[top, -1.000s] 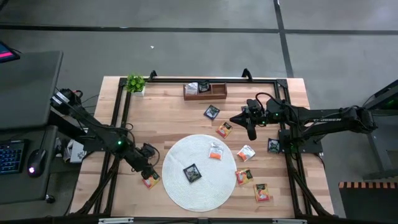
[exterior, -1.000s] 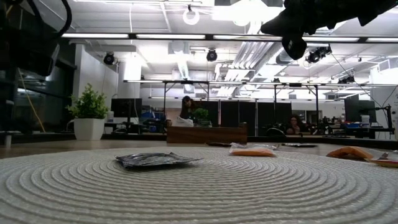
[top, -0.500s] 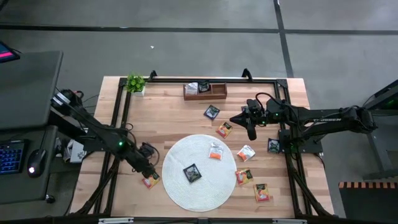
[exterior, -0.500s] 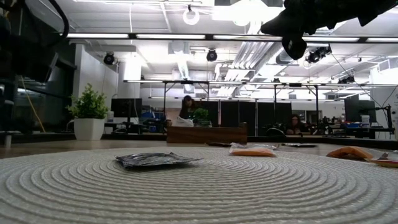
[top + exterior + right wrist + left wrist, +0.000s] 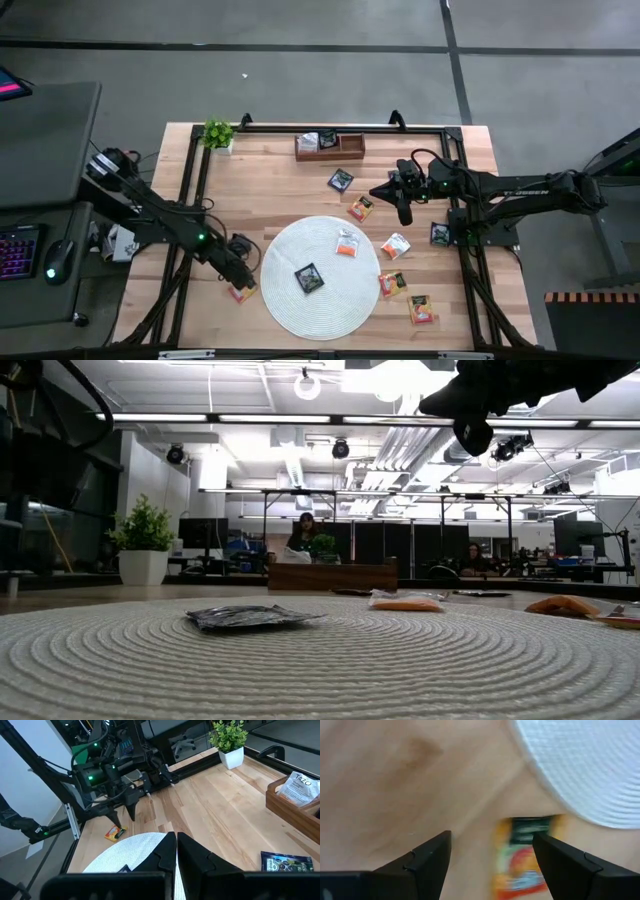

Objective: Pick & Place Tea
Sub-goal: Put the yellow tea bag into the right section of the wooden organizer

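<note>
With my left gripper [image 5: 492,855] hanging low over the bare wood by the near-left edge of the round woven mat [image 5: 322,276], the red-orange sachet [image 5: 520,852] lies flat on the table straight ahead between my two fingers [image 5: 427,865], just off the mat's rim and not touching either pad. Its long axis seems to run forward along my line of sight, so the fingers straddle its narrow width. My jaws are spread wide and hold nothing. By my judgement the coming move is a short drop onto that packet and a squeeze across its short sides. My right gripper [image 5: 404,212] waits well apart, raised over the table's far right part, pinched shut and empty, so the left is plainly the nearer arm.
</note>
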### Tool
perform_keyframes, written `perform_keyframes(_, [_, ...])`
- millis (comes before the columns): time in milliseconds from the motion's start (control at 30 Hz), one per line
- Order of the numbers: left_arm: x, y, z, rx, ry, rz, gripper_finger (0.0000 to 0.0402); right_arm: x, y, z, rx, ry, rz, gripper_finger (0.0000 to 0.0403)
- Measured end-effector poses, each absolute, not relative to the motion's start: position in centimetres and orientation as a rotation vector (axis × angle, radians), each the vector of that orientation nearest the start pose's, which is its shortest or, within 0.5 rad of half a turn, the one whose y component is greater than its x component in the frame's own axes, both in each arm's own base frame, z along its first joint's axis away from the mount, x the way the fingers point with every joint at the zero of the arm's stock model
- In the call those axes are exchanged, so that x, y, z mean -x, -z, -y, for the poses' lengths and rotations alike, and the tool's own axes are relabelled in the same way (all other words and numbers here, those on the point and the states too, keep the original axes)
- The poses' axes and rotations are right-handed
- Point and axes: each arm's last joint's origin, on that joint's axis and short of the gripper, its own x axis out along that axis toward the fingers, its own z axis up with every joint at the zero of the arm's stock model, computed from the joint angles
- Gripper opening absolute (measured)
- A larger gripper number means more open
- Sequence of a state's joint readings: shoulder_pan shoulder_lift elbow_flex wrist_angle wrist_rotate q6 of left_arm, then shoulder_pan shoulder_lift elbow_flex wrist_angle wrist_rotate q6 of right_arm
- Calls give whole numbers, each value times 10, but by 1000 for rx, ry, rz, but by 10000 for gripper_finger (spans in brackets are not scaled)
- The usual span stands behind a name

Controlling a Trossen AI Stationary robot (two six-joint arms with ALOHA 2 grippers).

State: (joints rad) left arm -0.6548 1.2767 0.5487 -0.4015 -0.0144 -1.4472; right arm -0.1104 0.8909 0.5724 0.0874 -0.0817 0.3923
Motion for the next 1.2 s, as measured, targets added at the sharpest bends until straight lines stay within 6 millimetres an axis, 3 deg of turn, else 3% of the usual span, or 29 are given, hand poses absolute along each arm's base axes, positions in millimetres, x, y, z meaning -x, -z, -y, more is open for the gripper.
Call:
perform_keyframes(100, [-170, -158, 131, 922, -245, -1197, 275, -199, -267, 20, -413, 73, -222, 12])
perform_keyframes(700, [-170, -151, 131, 922, -294, -1219, 275, -199, -268, 20, -412, 72, -215, 12])
perform_keyframes(1200, [-173, -132, 133, 853, -382, -1279, 275, -199, -268, 20, -412, 72, -215, 12])
